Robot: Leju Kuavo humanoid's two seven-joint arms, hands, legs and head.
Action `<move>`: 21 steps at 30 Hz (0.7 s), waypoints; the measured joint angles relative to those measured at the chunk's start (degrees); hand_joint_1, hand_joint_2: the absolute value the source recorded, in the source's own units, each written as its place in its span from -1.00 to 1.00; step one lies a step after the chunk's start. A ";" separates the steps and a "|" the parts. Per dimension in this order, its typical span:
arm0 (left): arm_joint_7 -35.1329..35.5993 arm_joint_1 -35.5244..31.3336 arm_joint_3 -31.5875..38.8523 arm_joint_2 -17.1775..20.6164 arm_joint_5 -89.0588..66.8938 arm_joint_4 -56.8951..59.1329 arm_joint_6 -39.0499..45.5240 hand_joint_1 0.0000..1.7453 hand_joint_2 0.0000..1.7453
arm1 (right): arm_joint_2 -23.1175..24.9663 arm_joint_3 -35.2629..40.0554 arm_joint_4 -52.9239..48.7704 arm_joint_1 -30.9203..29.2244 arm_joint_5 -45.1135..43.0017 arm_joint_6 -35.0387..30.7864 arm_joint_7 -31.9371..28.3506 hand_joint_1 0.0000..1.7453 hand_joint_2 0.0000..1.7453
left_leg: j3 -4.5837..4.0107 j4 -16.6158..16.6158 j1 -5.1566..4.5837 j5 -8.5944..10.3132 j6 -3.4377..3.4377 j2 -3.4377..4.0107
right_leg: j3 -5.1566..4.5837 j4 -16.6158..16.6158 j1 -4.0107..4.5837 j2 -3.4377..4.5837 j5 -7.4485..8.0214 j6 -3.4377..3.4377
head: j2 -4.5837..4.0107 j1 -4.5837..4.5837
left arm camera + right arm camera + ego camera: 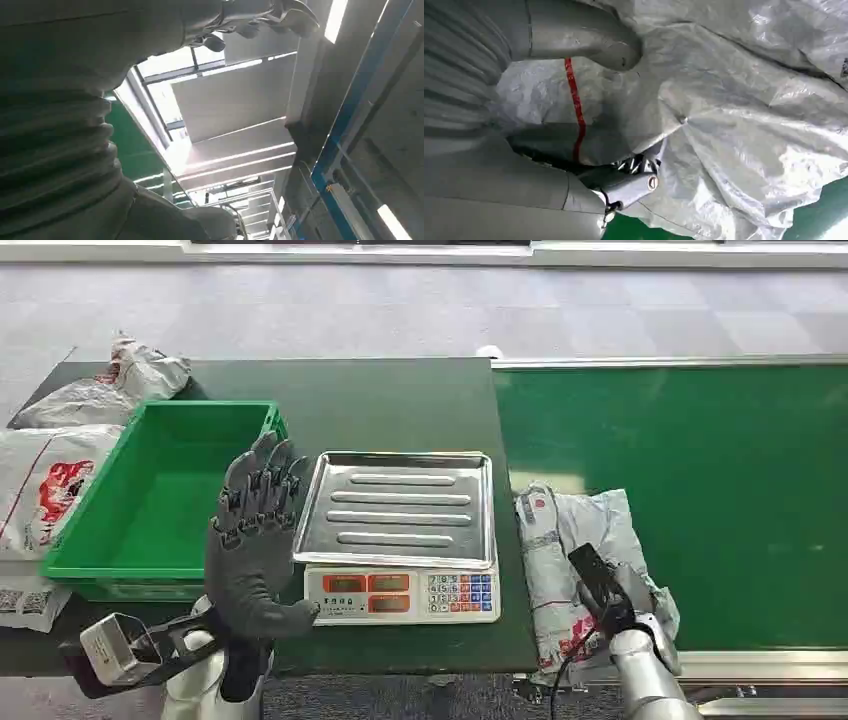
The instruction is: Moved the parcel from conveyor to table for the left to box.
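Observation:
A crumpled grey plastic parcel (570, 540) with red print lies on the green conveyor (700, 460), close to its near edge and beside the table. My right hand (610, 595) sits on the parcel's near end. In the right wrist view the thumb (584, 42) presses on top of the parcel (734, 115) and the darker fingers (624, 185) curl beneath a fold, so the hand grips it. My left hand (255, 540) is raised above the table's front edge, fingers spread and holding nothing, between the green box (100, 565) and the scale.
A steel-trayed electronic scale (400, 505) stands mid-table on the dark green table (400, 400). The green box is empty. Other grey and white parcels (110, 390) lie at the table's far left, and one (45, 485) lies beside the box.

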 measured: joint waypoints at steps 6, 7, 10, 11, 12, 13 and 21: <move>0.00 0.00 0.15 0.00 -0.02 0.00 0.00 -1.00 1.00 | -0.02 0.59 0.07 -0.24 -0.04 -0.04 -0.13 1.00 1.00 | 0.00 0.00 0.00 0.00 -0.01 -0.03 | 0.00 0.01 0.01 -0.01 -0.01 -0.01 | 0.00 0.00; 0.00 0.00 0.15 -0.02 -0.02 0.00 0.00 -1.00 1.00 | 0.00 0.75 0.09 -0.27 -0.07 -0.04 -0.18 1.00 1.00 | 0.00 0.00 0.00 0.00 -0.01 -0.03 | 0.00 0.01 0.01 -0.01 -0.02 -0.02 | 0.00 0.00; 0.00 0.00 0.15 -0.02 -0.02 0.00 0.00 -1.00 1.00 | 0.00 1.34 0.09 -0.26 -0.48 0.04 -1.58 1.00 1.00 | -0.03 0.00 0.00 -0.01 0.00 -0.04 | 0.00 0.01 0.00 -0.02 -0.03 -0.02 | 0.00 0.00; 0.00 0.01 0.17 0.00 -0.04 -0.02 0.00 -1.00 1.00 | 0.00 1.77 0.07 -0.18 -0.94 0.35 -2.86 1.00 1.00 | -0.04 0.00 0.00 -0.01 0.00 -0.05 | -0.01 0.01 0.00 -0.03 -0.03 -0.02 | 0.00 0.00; -0.02 0.01 0.20 -0.02 -0.13 -0.02 0.02 -1.00 1.00 | 0.04 2.12 0.00 -0.02 -1.45 0.79 -4.27 1.00 1.00 | -0.05 0.00 0.00 -0.02 0.00 -0.05 | -0.02 0.01 0.00 -0.03 -0.03 -0.02 | 0.00 0.00; -0.04 0.01 0.20 0.00 -0.20 -0.02 0.09 -1.00 1.00 | 0.13 2.64 -0.45 0.44 -2.18 1.61 -6.74 1.00 1.00 | -0.08 0.00 0.00 -0.02 0.00 -0.06 | -0.03 0.01 0.00 -0.04 -0.03 -0.02 | 0.00 0.00; 0.22 0.48 0.24 -0.02 0.04 -0.57 0.98 -1.00 1.00 | 7.73 12.09 -34.27 11.47 -12.44 -3.67 -11.36 1.00 1.00 | -0.38 -0.01 0.01 0.01 -0.03 -0.09 | -0.40 0.06 0.01 -0.08 -0.05 -0.04 | 0.00 0.00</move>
